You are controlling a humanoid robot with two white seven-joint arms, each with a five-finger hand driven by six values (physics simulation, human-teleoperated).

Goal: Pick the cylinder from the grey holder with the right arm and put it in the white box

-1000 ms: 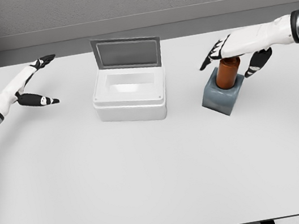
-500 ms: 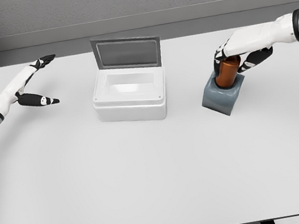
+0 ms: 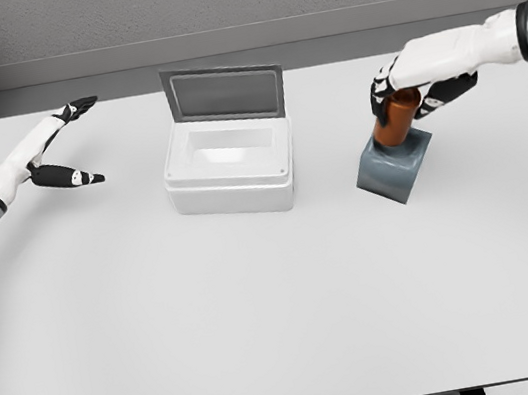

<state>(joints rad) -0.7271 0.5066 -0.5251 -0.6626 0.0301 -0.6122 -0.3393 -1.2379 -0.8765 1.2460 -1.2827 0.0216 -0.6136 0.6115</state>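
White table (image 3: 263,309) fills our frame. At right, our right hand (image 3: 414,81) grips the brown cylinder (image 3: 396,123), its base in the grey holder (image 3: 396,167). White box (image 3: 229,168) sits centre, lid up; our left hand (image 3: 59,151) rests splayed at upper left.

Brown cylinder (image 3: 395,122): upright, leaning slightly, lower end seated in grey holder (image 3: 395,164) at 3 o'clock of white box (image 3: 230,167). Box sits centre-counter, lid raised at its 12 o'clock edge, interior exposed.
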